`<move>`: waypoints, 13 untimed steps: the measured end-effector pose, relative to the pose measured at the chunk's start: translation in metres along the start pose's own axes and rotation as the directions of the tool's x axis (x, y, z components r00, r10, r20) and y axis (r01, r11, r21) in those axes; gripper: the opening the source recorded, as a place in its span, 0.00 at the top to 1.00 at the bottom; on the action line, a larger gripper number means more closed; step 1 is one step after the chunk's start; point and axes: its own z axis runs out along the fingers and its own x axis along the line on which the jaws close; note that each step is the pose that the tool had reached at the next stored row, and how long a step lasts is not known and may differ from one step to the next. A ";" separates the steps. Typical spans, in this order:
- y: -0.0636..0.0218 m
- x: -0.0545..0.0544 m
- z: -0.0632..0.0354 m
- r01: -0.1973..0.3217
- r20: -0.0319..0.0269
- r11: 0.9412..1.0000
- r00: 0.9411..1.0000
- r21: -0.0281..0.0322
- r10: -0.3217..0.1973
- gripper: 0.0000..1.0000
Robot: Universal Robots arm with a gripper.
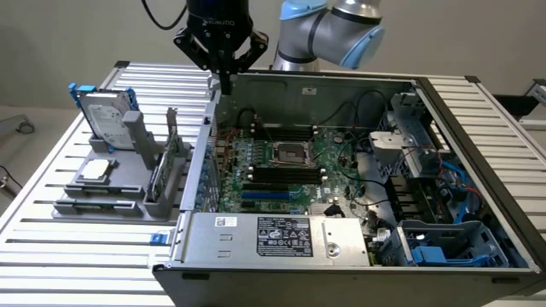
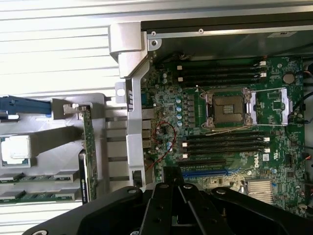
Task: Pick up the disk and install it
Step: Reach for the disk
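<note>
Disk [image 1: 107, 118], the flat silver-grey metal hard drive with a white label in a blue plastic carrier, sits well apart from my black gripper [image 1: 225, 82]. I see the gripper hanging with its fingers pressed together on nothing, above the far corner of the open grey metal computer case [image 1: 324, 96] on the exterior view's left, with the green motherboard [image 1: 328, 144] below it. Further out toward that side, the disk stands upright at the far end of a grey plastic holder rack [image 1: 107, 208] on the slatted aluminium table [image 1: 60, 268], and a small square silver processor chip [image 1: 96, 168] lies on the same rack, nearer the camera.
</note>
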 end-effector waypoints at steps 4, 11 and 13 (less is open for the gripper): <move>0.0000 0.000 0.0000 0.000 0.000 1.000 1.000 0.000 0.000 0.89; 0.0000 0.000 0.0000 0.000 0.000 1.000 1.000 0.000 0.000 0.89; 0.0000 0.000 0.0000 0.000 0.000 1.000 1.000 0.000 0.000 0.89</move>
